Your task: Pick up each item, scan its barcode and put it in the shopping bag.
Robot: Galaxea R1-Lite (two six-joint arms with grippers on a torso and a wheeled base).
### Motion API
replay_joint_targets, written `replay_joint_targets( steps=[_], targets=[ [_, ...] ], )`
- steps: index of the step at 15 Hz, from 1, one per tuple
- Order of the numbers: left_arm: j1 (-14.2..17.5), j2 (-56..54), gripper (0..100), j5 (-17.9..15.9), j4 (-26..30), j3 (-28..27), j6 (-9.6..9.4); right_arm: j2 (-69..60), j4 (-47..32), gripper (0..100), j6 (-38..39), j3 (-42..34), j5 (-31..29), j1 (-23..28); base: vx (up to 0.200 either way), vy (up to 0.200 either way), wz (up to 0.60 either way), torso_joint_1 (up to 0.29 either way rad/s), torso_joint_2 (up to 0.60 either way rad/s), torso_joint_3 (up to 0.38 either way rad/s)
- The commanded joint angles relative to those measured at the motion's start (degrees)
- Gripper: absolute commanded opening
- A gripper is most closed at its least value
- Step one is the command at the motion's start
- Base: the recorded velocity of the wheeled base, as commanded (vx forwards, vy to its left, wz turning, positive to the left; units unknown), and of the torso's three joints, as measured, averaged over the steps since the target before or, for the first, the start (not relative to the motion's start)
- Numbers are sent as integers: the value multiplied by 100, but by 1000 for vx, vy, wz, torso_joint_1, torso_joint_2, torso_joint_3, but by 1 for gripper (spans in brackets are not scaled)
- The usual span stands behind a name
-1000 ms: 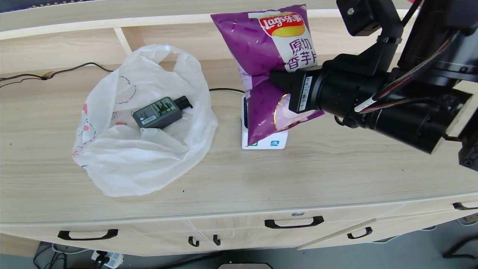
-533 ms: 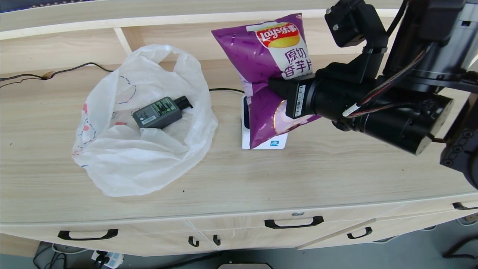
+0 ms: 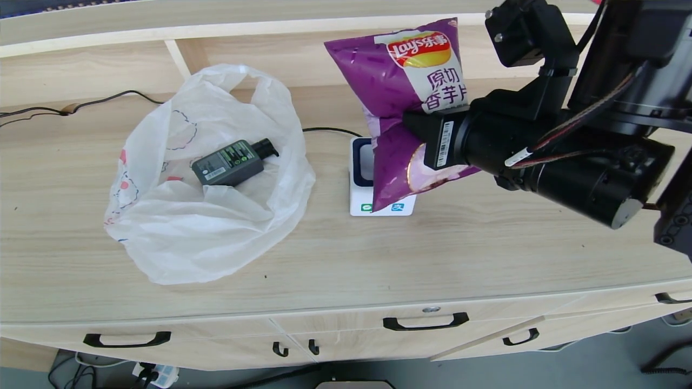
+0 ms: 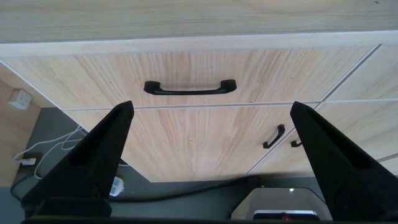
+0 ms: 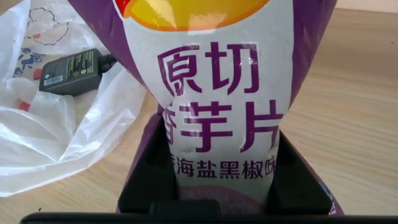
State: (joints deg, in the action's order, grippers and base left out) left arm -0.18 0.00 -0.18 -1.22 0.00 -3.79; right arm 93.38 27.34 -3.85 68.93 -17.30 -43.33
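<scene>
Light wooden desk (image 3: 486, 254): crumpled white plastic shopping bag (image 3: 162, 232) on the left. Puffy purple foil chip bag (image 3: 378, 81) is upright, lower end over the small white scanner box (image 3: 359, 202), clamped in right tool (image 3: 411, 121). Dark grey pump bottle (image 3: 230, 162) already bagged. Left tool (image 4: 211, 155) open, idle. Advice: turn the barcode side squarely toward the scanner window, no harder squeeze.

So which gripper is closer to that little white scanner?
Right. The right gripper holds the chip bag right at the scanner; the left gripper points forward, facing the drawers.
</scene>
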Motion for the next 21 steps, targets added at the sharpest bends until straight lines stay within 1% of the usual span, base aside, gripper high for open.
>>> replay_joint_targets(
  steps=[1, 5, 7, 9, 10, 13, 16, 21],
  targets=[
    [1, 9, 100, 1, -1, 0, -8, -452, 34, 0, -1, -301, -37, -9, 0, 0, 0, 0, 0, 0],
    [1, 0, 100, 1, -1, 0, -8, -1401, 78, 0, -450, -898, -63, -27, 0, 0, 0, 0, 0, 0],
    [1, 0, 100, 1, -1, 0, 10, -1990, 219, 0, -705, -1549, -169, -62, 0, 0, 0, 0, 0, 0],
    [1, 0, 100, 1, -1, 0, -8, -2447, 228, 0, -643, -2217, -204, -53, -200, 0, 0, 2, 0, 7],
    [1, 0, 100, 1, -1, 0, -16, -2570, 228, 0, -590, -2340, -204, -53, -200, 0, 0, 17, 7, 2],
    [1, 0, 100, 1, -1, 0, -25, -2597, 228, 0, -371, -2340, -221, -18, -200, 0, 0, -2, 4, 1],
    [1, 9, 100, 1, -1, 0, 10, -2632, 228, 0, -239, -2393, -318, 26, 0, 0, 0, 0, 0, 0],
    [1, 0, 100, 1, -1, 0, 10, -2843, 228, 0, -160, -2674, -423, 70, 0, 200, 0, 7, 2, 1]
  ],
)
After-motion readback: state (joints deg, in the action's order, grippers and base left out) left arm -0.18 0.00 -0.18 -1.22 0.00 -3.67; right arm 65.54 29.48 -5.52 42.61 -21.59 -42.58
